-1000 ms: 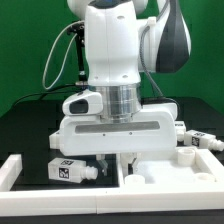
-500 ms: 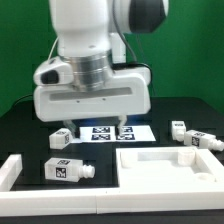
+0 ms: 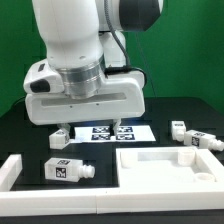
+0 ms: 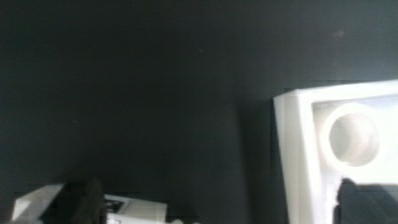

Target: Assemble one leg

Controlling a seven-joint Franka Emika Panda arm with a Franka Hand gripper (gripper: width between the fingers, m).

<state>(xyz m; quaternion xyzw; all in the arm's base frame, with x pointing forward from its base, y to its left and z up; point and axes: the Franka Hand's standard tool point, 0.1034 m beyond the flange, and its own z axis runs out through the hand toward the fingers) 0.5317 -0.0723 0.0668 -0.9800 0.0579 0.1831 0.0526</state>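
White leg (image 3: 68, 171) lies on blk table (image 3: 15, 140) w/ jaws spread wide over gap between front leg and panel.

On the worktop (image 3: 25, 140) the marker board (image 3: 112, 133) lies mid-back; a leg (image 3: 62, 139) lies just beside its edge on the exterior view's left; a second leg (image 3: 68, 171) lies nearer the front; the panel (image 3: 125, 165) sits front-right; a third leg (image 3: 180, 130) and fourth leg (image 3: 205, 141) lie behind it.
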